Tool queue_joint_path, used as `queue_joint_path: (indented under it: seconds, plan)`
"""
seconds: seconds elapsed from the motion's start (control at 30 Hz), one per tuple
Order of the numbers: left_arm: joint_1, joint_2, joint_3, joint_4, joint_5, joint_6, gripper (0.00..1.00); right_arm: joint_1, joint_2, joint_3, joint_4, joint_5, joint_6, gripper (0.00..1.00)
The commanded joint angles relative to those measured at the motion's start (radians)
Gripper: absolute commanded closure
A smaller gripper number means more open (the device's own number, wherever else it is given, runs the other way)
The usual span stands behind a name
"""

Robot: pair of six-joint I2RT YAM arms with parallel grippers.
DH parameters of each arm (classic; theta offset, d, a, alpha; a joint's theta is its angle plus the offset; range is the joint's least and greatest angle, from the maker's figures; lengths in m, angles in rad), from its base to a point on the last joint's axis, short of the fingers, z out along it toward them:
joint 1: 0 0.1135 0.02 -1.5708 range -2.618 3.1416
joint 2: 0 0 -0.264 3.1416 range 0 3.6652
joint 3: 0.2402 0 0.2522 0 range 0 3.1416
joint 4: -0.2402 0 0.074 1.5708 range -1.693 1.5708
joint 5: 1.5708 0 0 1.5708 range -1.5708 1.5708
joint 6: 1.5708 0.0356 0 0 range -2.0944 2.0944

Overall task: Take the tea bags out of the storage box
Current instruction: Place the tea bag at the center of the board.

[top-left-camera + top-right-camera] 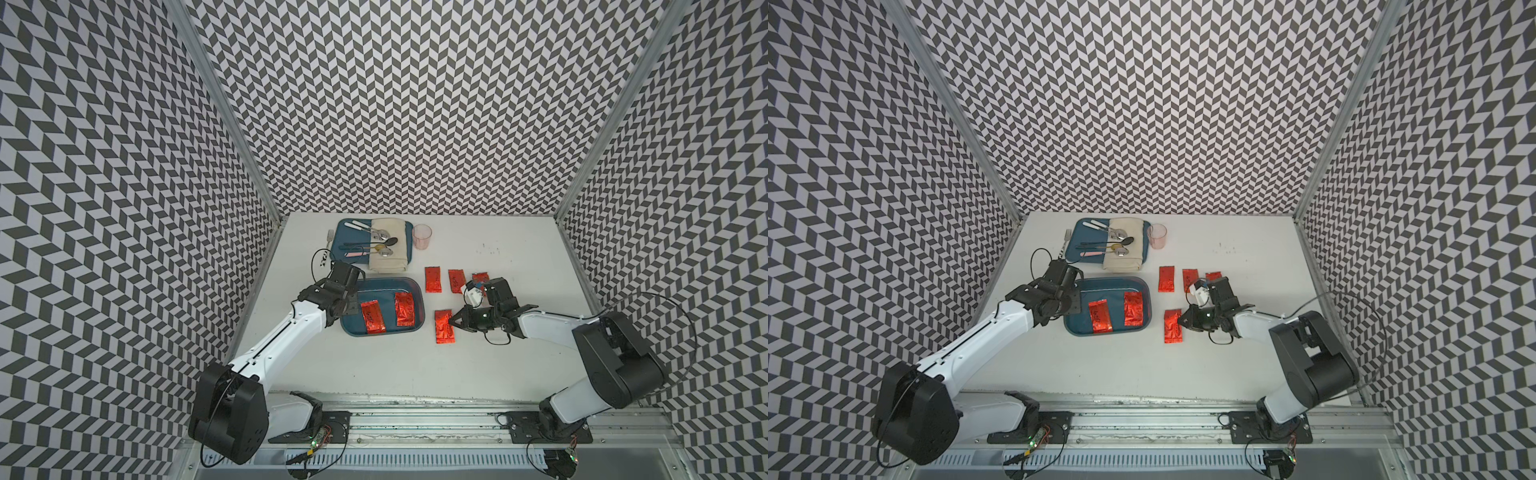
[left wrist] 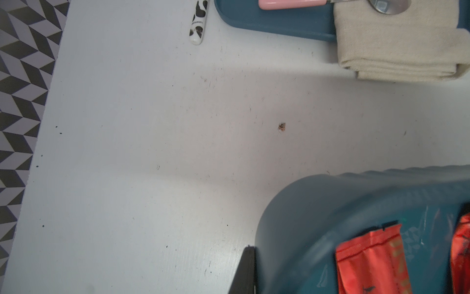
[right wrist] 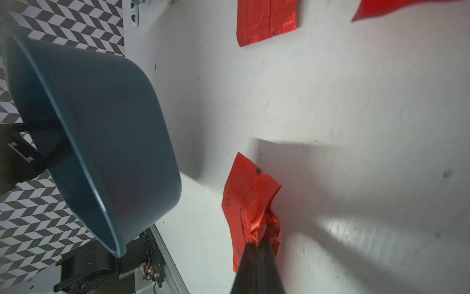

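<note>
Likely bracing: left gripper [image 1: 350, 306] clamps storage box [image 1: 388, 286] rim, steadying it near table [image 1: 498, 353] left edge. The right gripper [image 1: 453, 322] pinches tea bag [image 1: 444, 330] just outside the box, probably for release.

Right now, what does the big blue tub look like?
The storage box is a deep teal-blue plastic tub, smooth, with rounded corners and a raised rim. It sits on the white table, open on top. Two red foil tea bags lie flat inside. The left gripper is shut on its wall.
</note>
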Motion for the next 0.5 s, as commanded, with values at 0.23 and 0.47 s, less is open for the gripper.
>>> queue_joint_path:
  seconds: [0.23,0.47]
  plan:
    - [0.002,-0.007,0.011,0.014,0.008,-0.008,1.00,0.021,0.066,0.017,0.169,-0.020,0.042,1.00]
    - [0.003,-0.005,0.011,0.014,0.012,-0.006,1.00,0.025,0.111,0.027,0.199,-0.025,0.060,1.00]
